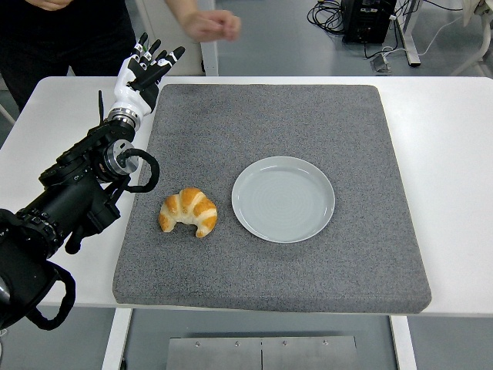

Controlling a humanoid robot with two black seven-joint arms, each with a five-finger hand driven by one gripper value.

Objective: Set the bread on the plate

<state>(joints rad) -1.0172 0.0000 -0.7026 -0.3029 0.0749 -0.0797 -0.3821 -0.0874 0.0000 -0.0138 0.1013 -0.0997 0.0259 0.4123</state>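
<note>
A golden croissant (189, 212) lies on the grey mat (269, 116), just left of an empty pale blue plate (283, 199). My left hand (145, 73) is raised over the mat's far left corner, well behind the croissant, with its fingers spread and holding nothing. Its black arm (73, 193) runs down along the left side of the picture. My right arm is out of view.
A person in dark clothing stands at the table's far edge, with one hand (212, 25) hovering just right of my left hand. The white table (451, 146) surrounds the mat. Cables and equipment lie on the floor beyond.
</note>
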